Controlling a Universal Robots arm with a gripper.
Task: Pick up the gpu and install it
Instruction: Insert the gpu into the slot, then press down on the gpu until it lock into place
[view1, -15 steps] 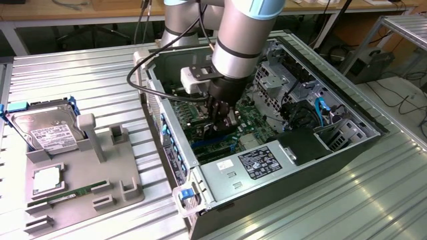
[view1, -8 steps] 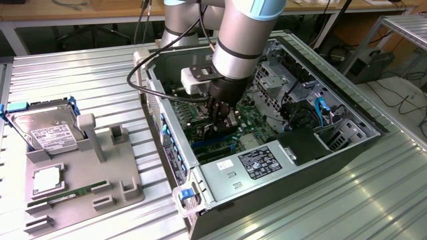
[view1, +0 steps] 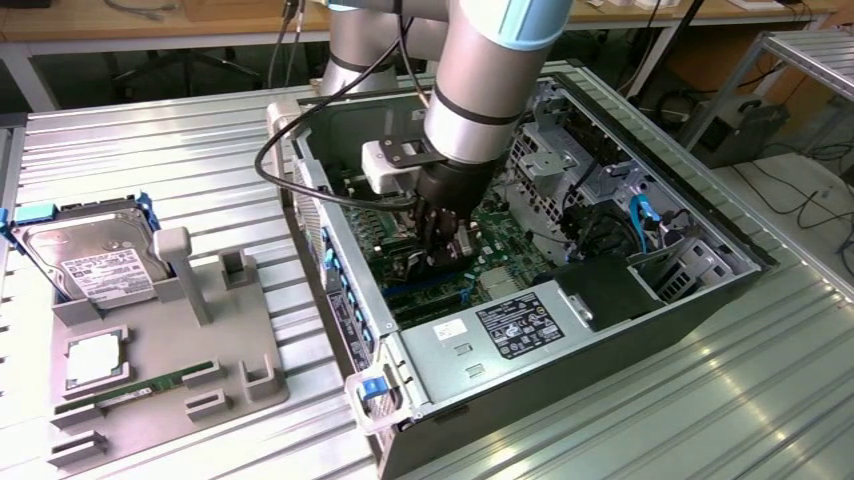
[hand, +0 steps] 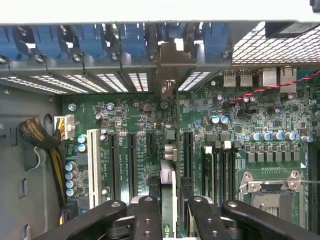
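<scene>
Black-fingered pincer (hand: 167, 210) clamps the gpu (hand: 169, 187), a thin edge-on card, above the green motherboard (hand: 250, 115).
Stiff, light, fragile: best held by its edges; it stands upright between the fingers over the slots.

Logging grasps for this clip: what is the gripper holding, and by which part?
The gripper holds the gpu edge-on by its upper edge, fingers on both faces.

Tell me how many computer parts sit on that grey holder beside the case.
3: a hard drive at the grey holder's far end, a square silver chip in its middle, a green memory stick near its front. None looks hidden.
</scene>
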